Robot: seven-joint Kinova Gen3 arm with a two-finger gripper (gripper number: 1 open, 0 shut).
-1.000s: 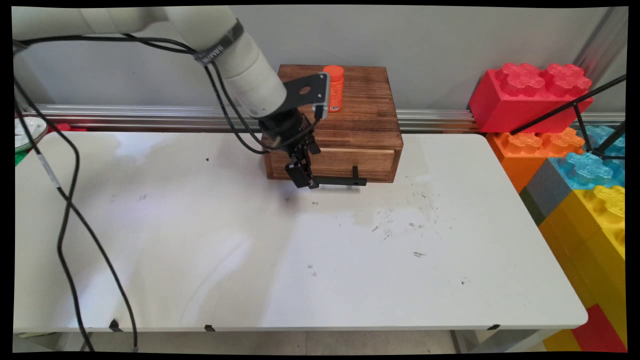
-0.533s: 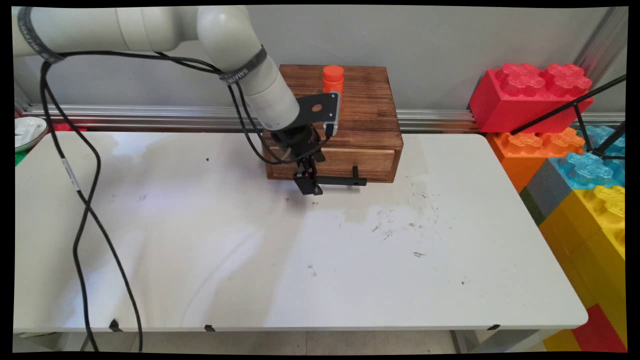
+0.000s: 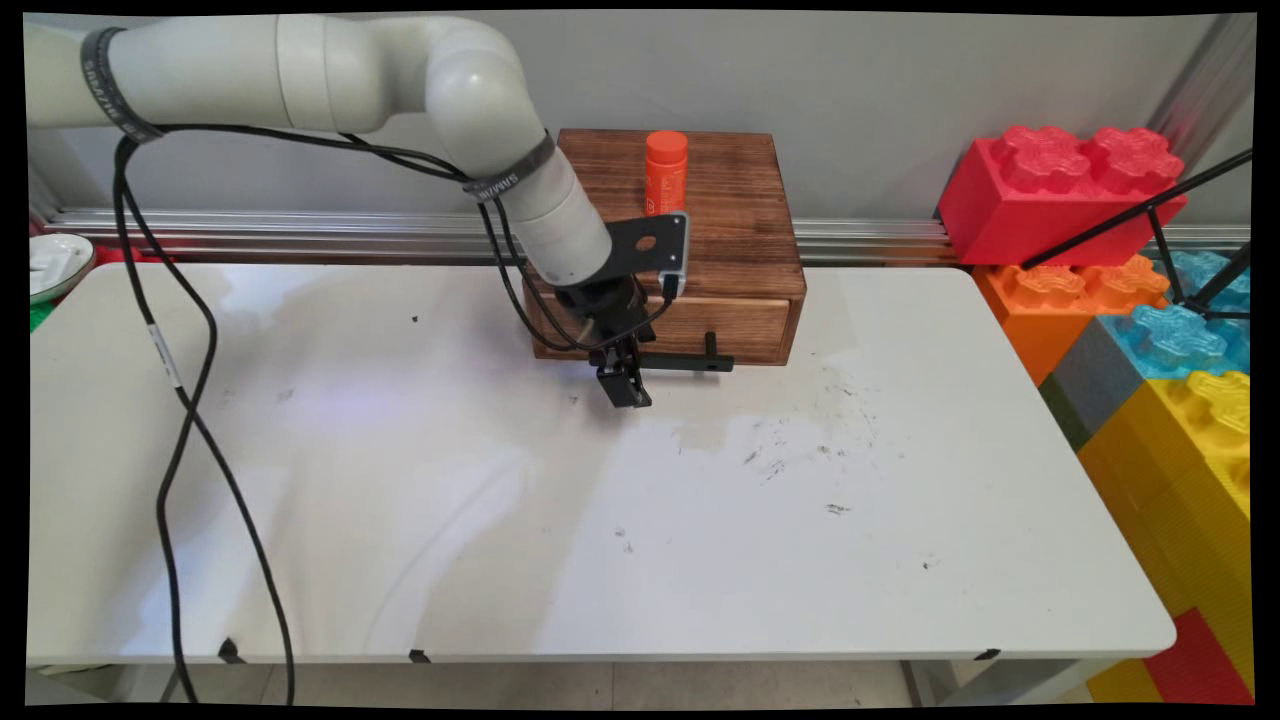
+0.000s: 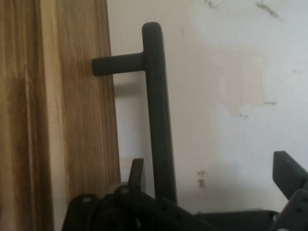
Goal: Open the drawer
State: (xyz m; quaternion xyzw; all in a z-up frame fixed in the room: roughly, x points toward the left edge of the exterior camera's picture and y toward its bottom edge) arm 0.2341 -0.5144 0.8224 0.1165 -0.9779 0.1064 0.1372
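Black fingers (image 4: 137,172) stand spread on either side of the drawer's bar handle (image 4: 156,106), gripping nothing. One finger sits in the gap between the bar and the drawer front (image 4: 82,120), just beside the bar. The other is well apart from the bar, out over the white worktop (image 4: 231,72).

In the main view the gripper (image 3: 625,385) hangs low at the left end of the handle (image 3: 690,362), which juts from the drawer front (image 3: 715,325) of a dark wooden box (image 3: 740,210). The box sits at the worktop's (image 3: 500,520) far edge, against the wall. The drawer looks shut, flush with the box.

Only the hand view shows that the bar lies between the fingers and that neither visibly presses on it; in the main view the gripper hides this. Only the main view shows the orange bottle (image 3: 666,172) upright on top of the box and the big toy bricks (image 3: 1060,190) stacked off the worktop's right end.
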